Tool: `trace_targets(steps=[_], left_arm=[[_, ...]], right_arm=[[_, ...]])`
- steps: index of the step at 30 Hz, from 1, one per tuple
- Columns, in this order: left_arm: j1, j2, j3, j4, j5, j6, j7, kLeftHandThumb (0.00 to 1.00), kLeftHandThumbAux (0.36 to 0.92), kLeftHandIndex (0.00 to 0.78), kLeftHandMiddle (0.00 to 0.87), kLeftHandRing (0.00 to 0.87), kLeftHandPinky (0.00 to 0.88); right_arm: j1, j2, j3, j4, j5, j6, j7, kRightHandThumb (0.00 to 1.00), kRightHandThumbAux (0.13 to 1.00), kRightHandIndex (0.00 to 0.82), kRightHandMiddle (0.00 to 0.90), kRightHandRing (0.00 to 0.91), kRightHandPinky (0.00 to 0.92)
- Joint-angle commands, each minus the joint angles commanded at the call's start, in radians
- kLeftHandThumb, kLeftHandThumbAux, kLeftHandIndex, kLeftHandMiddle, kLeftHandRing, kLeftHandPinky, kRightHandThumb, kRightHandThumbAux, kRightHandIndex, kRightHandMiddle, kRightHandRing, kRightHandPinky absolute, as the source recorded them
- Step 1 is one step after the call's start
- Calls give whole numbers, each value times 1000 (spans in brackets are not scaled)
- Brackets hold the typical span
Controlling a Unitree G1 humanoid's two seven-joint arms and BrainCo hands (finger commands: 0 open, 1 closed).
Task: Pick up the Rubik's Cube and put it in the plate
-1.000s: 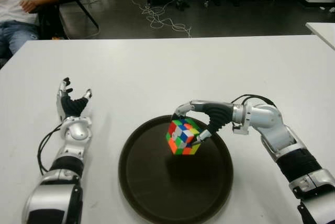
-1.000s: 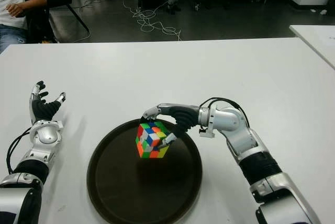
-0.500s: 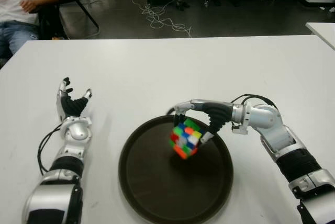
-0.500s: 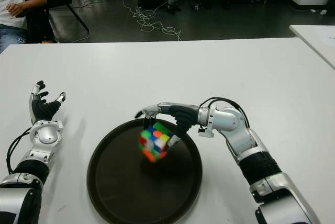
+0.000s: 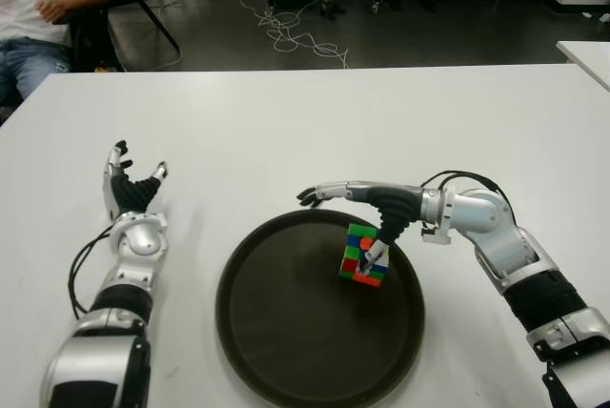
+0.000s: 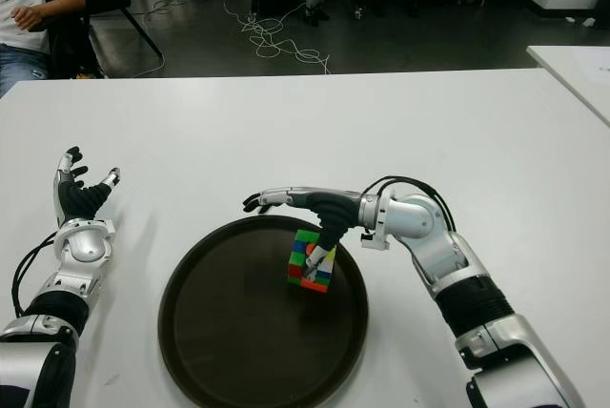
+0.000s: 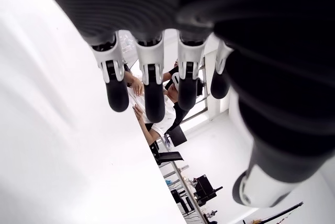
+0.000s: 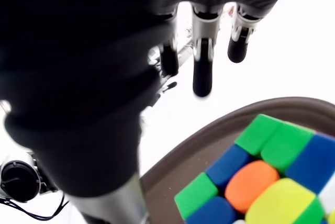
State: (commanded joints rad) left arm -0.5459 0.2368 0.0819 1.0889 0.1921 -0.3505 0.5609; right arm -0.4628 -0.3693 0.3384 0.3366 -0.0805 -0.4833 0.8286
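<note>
The Rubik's Cube (image 5: pixel 362 255) sits in the dark round plate (image 5: pixel 286 332), toward its far right part. My right hand (image 5: pixel 341 222) hovers just above it with the fingers stretched out flat toward the left and holding nothing. Its thumb hangs down in front of the cube's top right. In the right wrist view the cube (image 8: pixel 267 177) lies below the straight fingers (image 8: pixel 203 77), on the plate (image 8: pixel 209 130). My left hand (image 5: pixel 132 189) shows on the white table (image 5: pixel 286 132) at the far left, fingers spread upward, idle.
A person (image 5: pixel 38 8) sits on a chair beyond the table's far left corner. Cables (image 5: pixel 295 36) lie on the floor behind the table. Another white table's corner (image 5: pixel 586 55) shows at the far right.
My right hand's fingers have opened and straightened. The cube has dropped from its grasp down into the plate and a little to the right.
</note>
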Motion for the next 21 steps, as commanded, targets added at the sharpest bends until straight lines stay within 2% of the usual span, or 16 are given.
trace_targets(steps=[7, 13, 16, 21], left_arm=[[1, 2, -5, -2, 7, 3, 0, 399, 757, 97, 152, 162, 185], [1, 3, -6, -5, 7, 12, -4, 382, 754, 88, 143, 145, 151], [1, 3, -8, -8, 10, 20, -2, 366, 752, 85, 140, 140, 147], [2, 4, -8, -9, 9, 24, -8, 352, 753, 83, 140, 144, 155]], right_arm=[[20, 3, -7, -34, 8, 44, -10, 0, 931, 0, 0, 0, 0], [19, 1, -2, -51, 19, 106, 8, 0, 824, 0, 0, 0, 0], [18, 1, -2, -51, 21, 117, 13, 0, 750, 0, 0, 0, 0], [15, 3, -2, -42, 29, 105, 23, 0, 682, 0, 0, 0, 0]])
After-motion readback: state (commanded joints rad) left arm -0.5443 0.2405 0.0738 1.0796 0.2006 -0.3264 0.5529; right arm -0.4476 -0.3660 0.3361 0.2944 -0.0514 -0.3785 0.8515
